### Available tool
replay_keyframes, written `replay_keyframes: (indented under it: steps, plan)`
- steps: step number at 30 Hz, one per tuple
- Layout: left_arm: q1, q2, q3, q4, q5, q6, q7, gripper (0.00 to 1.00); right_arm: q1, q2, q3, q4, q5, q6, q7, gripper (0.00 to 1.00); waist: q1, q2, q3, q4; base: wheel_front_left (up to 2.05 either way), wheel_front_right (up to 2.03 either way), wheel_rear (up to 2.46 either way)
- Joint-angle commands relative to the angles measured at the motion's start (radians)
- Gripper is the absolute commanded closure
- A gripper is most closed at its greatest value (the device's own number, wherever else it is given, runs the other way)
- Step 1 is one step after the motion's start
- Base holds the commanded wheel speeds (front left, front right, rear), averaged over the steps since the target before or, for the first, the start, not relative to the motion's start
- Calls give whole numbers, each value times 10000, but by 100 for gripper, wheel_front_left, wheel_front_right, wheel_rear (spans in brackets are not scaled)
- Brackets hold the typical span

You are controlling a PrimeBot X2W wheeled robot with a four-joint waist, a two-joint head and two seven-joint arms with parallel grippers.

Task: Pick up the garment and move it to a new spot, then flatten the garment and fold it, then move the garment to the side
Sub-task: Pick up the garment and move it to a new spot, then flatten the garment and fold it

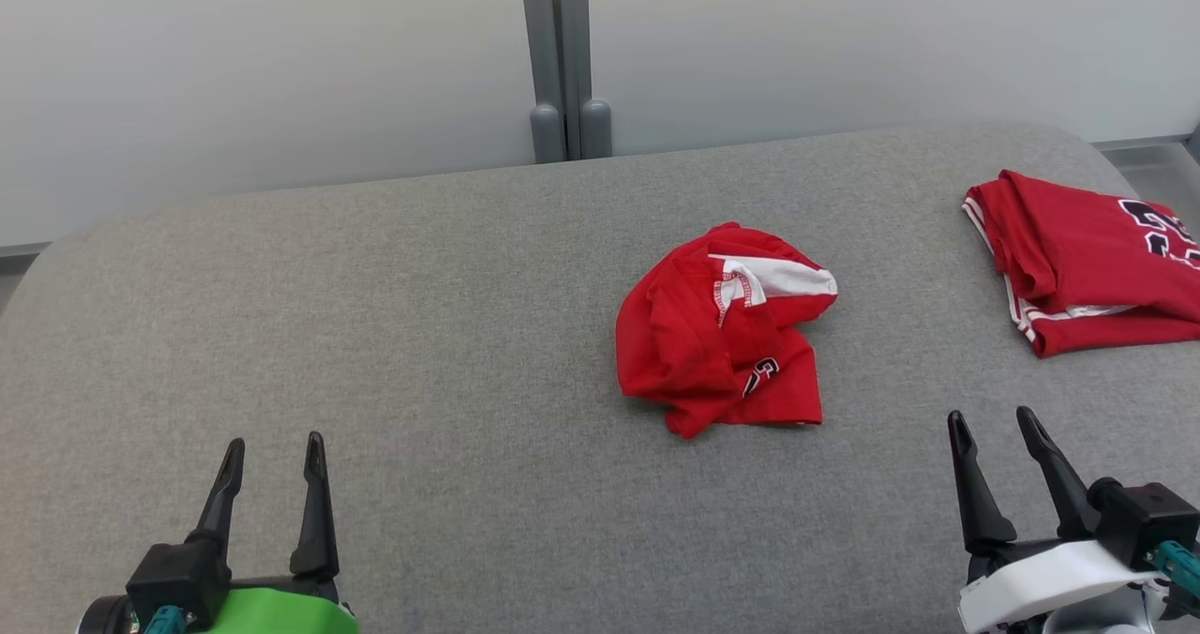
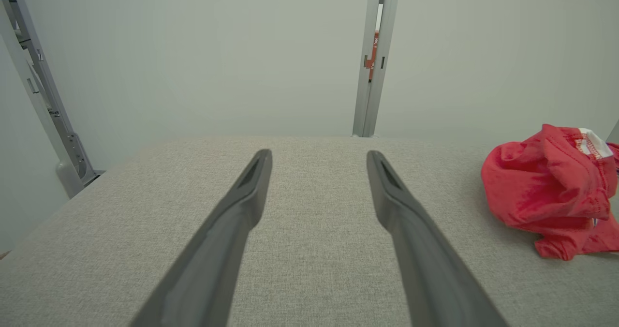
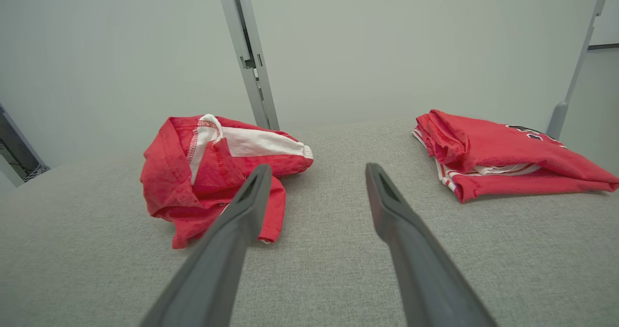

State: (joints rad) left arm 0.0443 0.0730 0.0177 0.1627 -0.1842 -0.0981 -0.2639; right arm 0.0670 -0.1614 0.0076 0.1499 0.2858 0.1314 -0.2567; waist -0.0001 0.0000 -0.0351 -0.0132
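Garment (image 1: pixel 717 334), red and all scrunched up, lay near the middle of the gray desk (image 1: pixel 375 334), a bit toward the right side. It was a messy heap, so its real shape was hard to tell. A white part showed on top. A small dark mark sat near the front, but folds hid most of it and it could not be read. In the left wrist view the edge of the picture cut off the heap's far side.

A second red shirt (image 1: pixel 1087 259) lay folded at the far right of the desk, well apart from the heap. It had a dark number on it, but the head view cut the number off.

The left fingers (image 1: pixel 317 493) were spread apart and held nothing. They were at the lower left, well away from the heap. The right fingers (image 1: pixel 970 475) were spread apart too, with nothing in them, at the lower right. Both arms were cut off at the bottom.

A gray post (image 1: pixel 561 52) stood behind the desk against a pale wall (image 1: pixel 234 71).
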Motion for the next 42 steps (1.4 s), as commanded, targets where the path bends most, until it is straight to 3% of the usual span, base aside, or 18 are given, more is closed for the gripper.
replay_keyframes:
  steps: [1, 42]
  plan:
    - [-91, -30, 45, 21, -11, -69, 1, 0, 38, 18, -24, 42, 26, -18, -52, 0, 1, 0, -8, -4, 0, 0, 0]
    - [-274, -76, 179, 454, 343, -231, 1, 0, -173, -249, 355, 402, 198, -18, -83, 0, 1, 0, 20, -28, 0, 0, 0]
